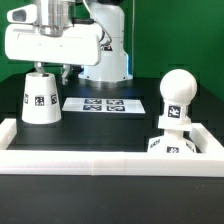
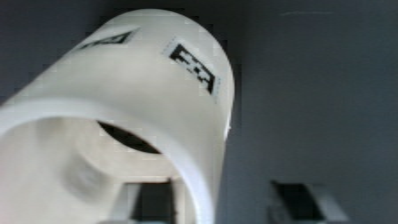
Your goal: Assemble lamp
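The white cone shade (image 1: 40, 98) stands on the black table at the exterior view's left, with tags on its side. My gripper (image 1: 46, 68) sits right over its top rim. In the wrist view the shade (image 2: 151, 90) fills the left half of the picture. One finger (image 2: 157, 200) is inside the opening and the other finger (image 2: 294, 203) is outside, so my gripper (image 2: 226, 205) straddles the shade's wall. The jaws stand apart, with a gap between the outer finger and the wall. The round-headed bulb (image 1: 180, 90) stands upright on the base (image 1: 172, 146) at the right.
The marker board (image 1: 105, 104) lies flat on the table between the shade and the bulb. A white raised border wall (image 1: 100, 160) runs along the front and up both sides. The arm's white base (image 1: 105, 55) stands behind.
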Controlling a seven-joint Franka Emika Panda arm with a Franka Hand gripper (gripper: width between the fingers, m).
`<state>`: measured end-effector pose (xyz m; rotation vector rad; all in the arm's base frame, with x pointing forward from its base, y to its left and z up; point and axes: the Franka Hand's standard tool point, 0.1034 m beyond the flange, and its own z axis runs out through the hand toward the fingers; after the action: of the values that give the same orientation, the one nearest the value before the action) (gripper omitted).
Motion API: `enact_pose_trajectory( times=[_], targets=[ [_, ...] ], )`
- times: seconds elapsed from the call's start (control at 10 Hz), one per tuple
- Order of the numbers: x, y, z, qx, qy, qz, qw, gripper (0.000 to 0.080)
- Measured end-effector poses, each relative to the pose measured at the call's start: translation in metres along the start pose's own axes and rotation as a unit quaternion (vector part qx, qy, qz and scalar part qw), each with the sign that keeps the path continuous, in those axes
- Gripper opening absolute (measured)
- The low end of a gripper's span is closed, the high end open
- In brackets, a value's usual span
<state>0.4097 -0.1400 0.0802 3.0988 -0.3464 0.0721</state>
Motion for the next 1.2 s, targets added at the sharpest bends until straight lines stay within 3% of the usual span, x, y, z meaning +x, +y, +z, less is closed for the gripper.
enact_pose_trajectory(
  times=[0.1, 0.2, 0.9, 1.0, 1.2],
  targets=[
    [0.001, 0.002, 0.0, -0.001, 0.001, -0.002, 1.0, 0.0117],
    [0.004, 0.003, 0.0, -0.002, 0.003, -0.005, 1.0, 0.0043],
    [0.005, -0.001, 0.0, -0.002, 0.005, 0.002, 1.0, 0.0043],
    [0.005, -0.025, -0.007, 0.008, 0.003, 0.021, 1.0, 0.0044],
    [0.012, -0.079, -0.038, 0.038, 0.011, -0.007, 0.999, 0.0044]
  ],
)
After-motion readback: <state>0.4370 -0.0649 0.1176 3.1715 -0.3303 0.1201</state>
